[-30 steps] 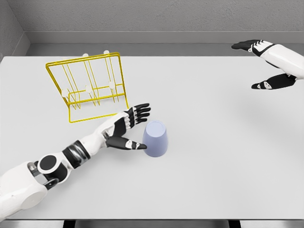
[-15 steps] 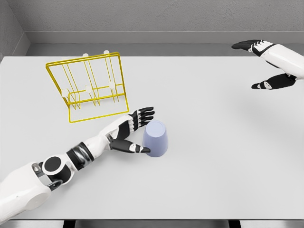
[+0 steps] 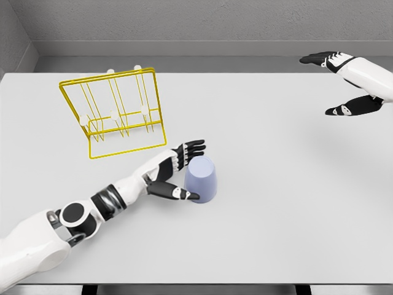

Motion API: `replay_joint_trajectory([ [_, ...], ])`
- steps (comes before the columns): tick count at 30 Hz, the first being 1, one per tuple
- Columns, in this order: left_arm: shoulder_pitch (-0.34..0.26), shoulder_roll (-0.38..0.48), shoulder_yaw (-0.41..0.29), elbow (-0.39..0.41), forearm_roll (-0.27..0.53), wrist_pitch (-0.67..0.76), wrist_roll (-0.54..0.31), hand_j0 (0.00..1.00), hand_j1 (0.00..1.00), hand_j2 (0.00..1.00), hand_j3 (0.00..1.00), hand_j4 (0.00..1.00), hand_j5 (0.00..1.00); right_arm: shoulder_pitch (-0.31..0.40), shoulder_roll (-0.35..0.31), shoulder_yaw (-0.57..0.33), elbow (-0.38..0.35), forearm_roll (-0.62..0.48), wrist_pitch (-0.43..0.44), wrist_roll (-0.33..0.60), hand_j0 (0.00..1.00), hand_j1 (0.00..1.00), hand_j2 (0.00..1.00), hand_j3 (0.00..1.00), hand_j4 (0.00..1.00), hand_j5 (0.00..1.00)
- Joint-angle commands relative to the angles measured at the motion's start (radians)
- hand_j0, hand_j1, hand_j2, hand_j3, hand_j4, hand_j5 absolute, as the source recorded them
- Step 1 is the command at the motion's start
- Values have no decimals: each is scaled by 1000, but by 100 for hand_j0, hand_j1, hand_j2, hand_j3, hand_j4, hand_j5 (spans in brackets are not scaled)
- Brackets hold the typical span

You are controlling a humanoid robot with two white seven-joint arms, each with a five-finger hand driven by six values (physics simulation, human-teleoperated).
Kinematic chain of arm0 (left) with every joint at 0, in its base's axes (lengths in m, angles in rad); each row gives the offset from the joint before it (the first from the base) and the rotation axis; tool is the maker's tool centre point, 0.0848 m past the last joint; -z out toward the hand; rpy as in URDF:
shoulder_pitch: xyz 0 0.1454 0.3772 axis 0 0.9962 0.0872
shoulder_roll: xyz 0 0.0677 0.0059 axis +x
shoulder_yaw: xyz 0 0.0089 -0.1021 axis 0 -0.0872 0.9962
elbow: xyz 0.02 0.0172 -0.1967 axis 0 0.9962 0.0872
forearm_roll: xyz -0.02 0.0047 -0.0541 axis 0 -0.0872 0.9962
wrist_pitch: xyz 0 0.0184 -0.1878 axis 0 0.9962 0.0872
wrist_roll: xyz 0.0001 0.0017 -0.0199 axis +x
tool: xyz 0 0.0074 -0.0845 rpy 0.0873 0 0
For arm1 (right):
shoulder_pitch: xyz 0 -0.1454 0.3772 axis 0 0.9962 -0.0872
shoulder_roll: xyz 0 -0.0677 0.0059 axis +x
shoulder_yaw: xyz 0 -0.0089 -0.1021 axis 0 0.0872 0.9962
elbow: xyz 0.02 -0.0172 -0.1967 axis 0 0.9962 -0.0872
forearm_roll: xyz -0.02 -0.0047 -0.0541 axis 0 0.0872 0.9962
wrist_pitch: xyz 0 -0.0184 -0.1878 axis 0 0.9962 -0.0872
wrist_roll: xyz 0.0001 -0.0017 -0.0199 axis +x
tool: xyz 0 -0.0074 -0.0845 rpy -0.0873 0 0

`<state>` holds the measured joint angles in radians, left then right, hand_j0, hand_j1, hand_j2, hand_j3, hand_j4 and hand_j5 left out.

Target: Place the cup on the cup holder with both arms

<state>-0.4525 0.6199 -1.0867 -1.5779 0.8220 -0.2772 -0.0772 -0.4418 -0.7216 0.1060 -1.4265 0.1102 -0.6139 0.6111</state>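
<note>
- Reaching in from the near left, the left hand is seen with its fingers spread, extended flat toward the right.
- The cup is found near the middle of the table, standing upside down with its wider rim on the surface; it is pale lavender.
- The left hand is placed right against the cup's left side: the thumb is stretched along the cup's near base, and the fingertips are fanned past its far left edge. Actual contact cannot be confirmed, and no closed grip around the cup is shown.
- The cup holder, a yellow wire rack with white-tipped pegs, is seen at the far left of the table, tilted, well apart from the cup.
- The right hand is held high at the far right, well away from the cup, its dark fingers stretched out to the left and the thumb held apart below; nothing is gripped by it.
- The white table is backed by a grey wall along the far side.
</note>
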Motion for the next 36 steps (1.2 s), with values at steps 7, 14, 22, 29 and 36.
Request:
replay_joint_trajectory([
  [7, -2, -22, -6, -1, -14, 26, 2, 100, 100, 100, 100, 100, 100, 0, -1, -2, 0, -7, 3, -1, 100, 100, 100, 100, 100, 100],
  [14, -2, -22, -2, -1, -7, -30, 5, 67, 67, 67, 67, 67, 67, 3, -1, -11, 0, -7, 3, -1, 100, 100, 100, 100, 100, 100],
  [22, -3, -22, -2, -1, -9, -31, 7, 61, 61, 61, 61, 61, 61, 3, -1, -12, 0, -7, 3, -1, 100, 100, 100, 100, 100, 100],
  [29, -5, -22, -1, -7, -9, -30, 7, 58, 58, 58, 58, 58, 58, 3, -1, -12, 0, -7, 3, -1, 100, 100, 100, 100, 100, 100],
  [36, -9, -14, 11, -50, -7, -33, 7, 59, 59, 59, 59, 59, 59, 8, -1, -16, -2, -7, 3, -1, 100, 100, 100, 100, 100, 100],
])
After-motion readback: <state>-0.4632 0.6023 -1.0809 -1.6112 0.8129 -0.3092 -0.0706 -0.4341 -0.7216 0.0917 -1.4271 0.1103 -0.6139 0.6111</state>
